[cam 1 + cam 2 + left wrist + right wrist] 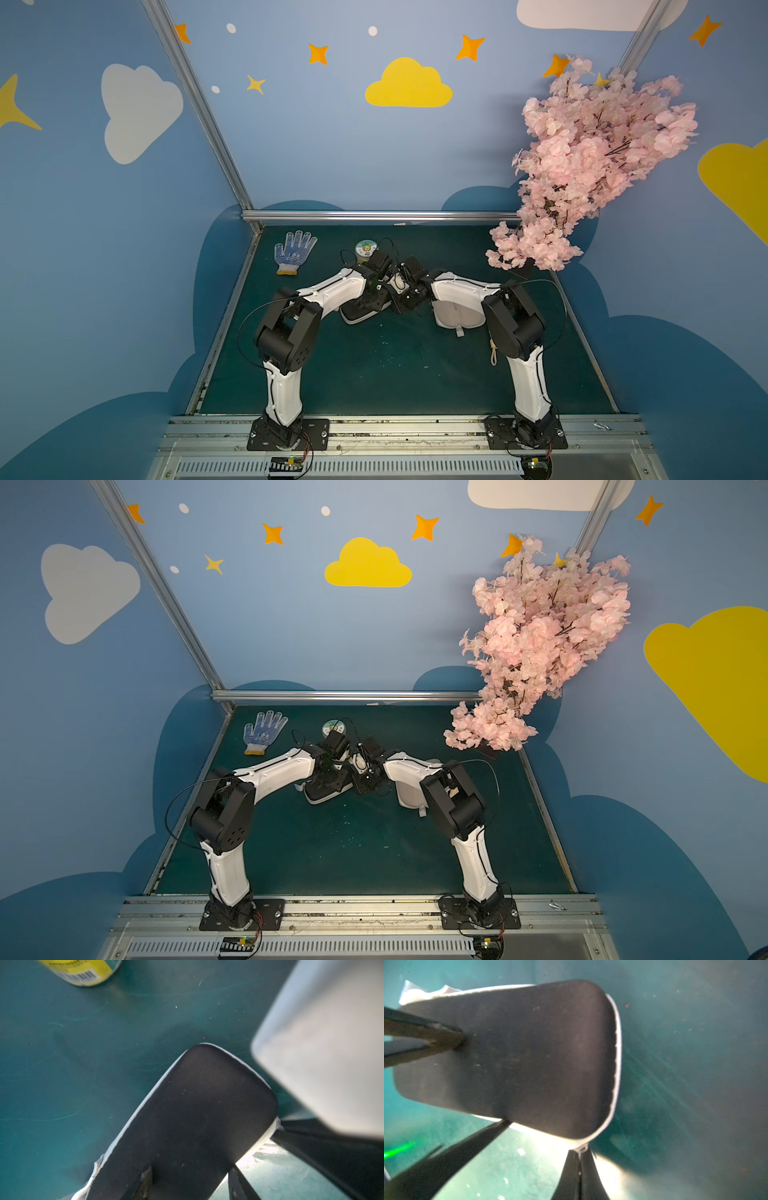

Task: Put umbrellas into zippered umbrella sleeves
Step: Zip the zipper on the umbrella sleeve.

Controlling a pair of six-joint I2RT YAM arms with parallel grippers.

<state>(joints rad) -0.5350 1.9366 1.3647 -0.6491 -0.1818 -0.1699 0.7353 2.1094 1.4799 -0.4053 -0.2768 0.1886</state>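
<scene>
The left gripper (190, 1167) stands about half open astride the black case (197, 1095). One finger (425, 1036) lies on the smooth matte shell and the other reaches the long edge below. Both seem to touch it, but I cannot tell whether they clamp it. The right gripper (580, 1152) is pinched tight, its tips meeting on a small pale zip tab (582, 1148) at the case's rounded corner. The case is oblong and round-cornered, rimmed with ribbed pale grey zip tape, and sits between the two sets of fingers over the scuffed teal mat (83, 1064). Outward of the right fingers, away from the left ones, a pale case (457, 313) lies open with its smooth lining up, partly behind the right arm. Beyond the left fingers, toward the back wall, stands a round can (83, 970) with a yellow label and barcode. Farther out on that side lies a knit glove (293, 251) dotted blue.
</scene>
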